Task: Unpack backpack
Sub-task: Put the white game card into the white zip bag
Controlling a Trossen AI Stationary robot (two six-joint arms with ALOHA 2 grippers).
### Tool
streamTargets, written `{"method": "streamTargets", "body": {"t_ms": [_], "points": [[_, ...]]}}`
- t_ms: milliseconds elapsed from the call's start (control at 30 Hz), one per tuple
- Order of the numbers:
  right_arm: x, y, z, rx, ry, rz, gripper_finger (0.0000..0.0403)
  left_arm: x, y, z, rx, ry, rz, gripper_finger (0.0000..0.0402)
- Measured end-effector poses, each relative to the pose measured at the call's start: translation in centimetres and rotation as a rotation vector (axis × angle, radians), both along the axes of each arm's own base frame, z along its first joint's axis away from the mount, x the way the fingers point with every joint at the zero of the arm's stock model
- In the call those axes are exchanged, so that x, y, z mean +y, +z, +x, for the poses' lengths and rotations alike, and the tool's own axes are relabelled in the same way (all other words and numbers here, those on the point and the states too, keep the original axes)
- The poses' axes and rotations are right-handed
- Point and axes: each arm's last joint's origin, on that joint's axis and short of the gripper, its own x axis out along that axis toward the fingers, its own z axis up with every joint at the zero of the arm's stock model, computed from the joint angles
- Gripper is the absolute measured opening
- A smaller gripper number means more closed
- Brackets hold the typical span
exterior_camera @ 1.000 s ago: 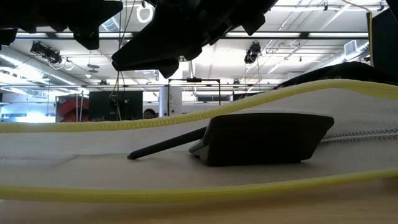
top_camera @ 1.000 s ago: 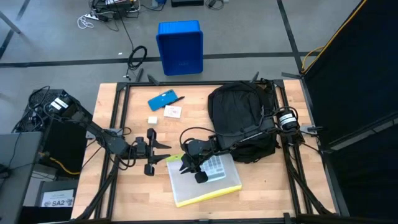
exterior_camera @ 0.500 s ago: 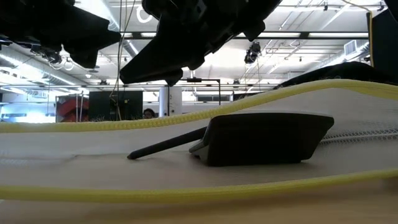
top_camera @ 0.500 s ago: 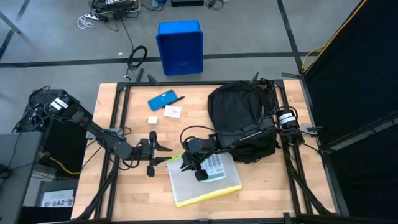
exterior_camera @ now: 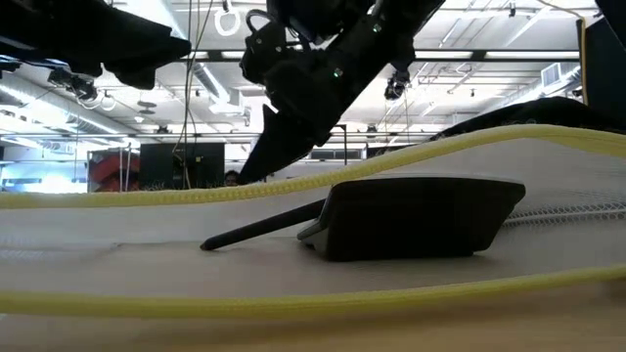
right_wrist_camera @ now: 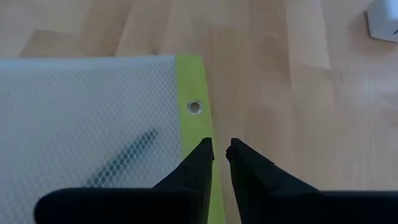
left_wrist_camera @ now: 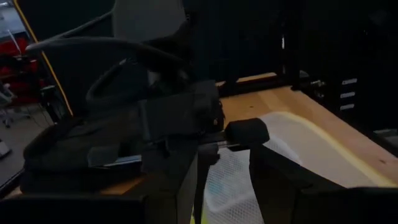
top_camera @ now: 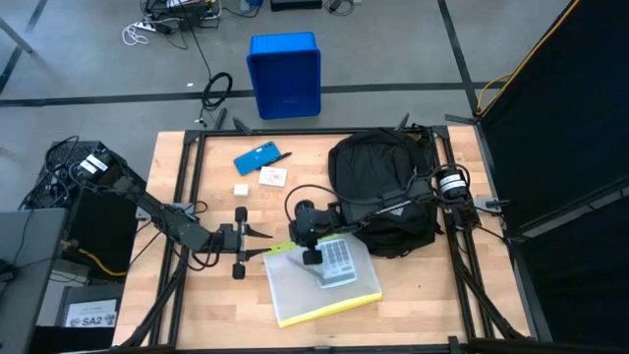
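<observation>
The black backpack [top_camera: 383,192] lies on the table's far right part. In front of it lies a white mesh pouch [top_camera: 322,285] with a yellow edge, and a calculator [top_camera: 337,261] and a dark pen [exterior_camera: 259,230] rest at it. My right gripper [right_wrist_camera: 219,151] is shut and slants down at the pouch's far left corner [top_camera: 278,249], beside a metal eyelet [right_wrist_camera: 194,106]. My left gripper [top_camera: 246,241] hangs level and open to the left of the pouch, with nothing between its fingers [left_wrist_camera: 186,186]. My right gripper has its shut fingertips [right_wrist_camera: 202,155] at the pouch's yellow edge [right_wrist_camera: 199,93], just short of the eyelet corner, slanting down from the table's right. I cannot tell whether they touch the edge; the pouch lies flat on the table.
A blue flat case [top_camera: 257,157], a pen [top_camera: 280,155], a small card [top_camera: 272,176] and a white block [top_camera: 241,190] lie on the far left part of the table. A blue bin [top_camera: 285,76] stands on the floor beyond the far edge.
My right gripper has gone from above the pouch's left part toward its far left corner, turning and tipping its fingers further down until they are close over the yellow edge. The pouch and backpack have stayed put.
</observation>
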Motion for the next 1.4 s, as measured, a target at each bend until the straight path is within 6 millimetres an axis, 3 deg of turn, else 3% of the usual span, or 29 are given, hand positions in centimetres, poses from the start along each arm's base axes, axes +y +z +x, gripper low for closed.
{"method": "streamTargets", "body": {"t_ms": [967,1400], "points": [[-0.61,-0.04,0.03,0.005,0.013,-0.027,0.0027,0.15,-0.52,0.04,0.050,0.008,0.197,0.0118],[-0.68,-0.05,0.03,0.006,0.012,-0.028,0.0026,0.14,-0.44,0.05,0.043,0.007,0.201,0.0118]]}}
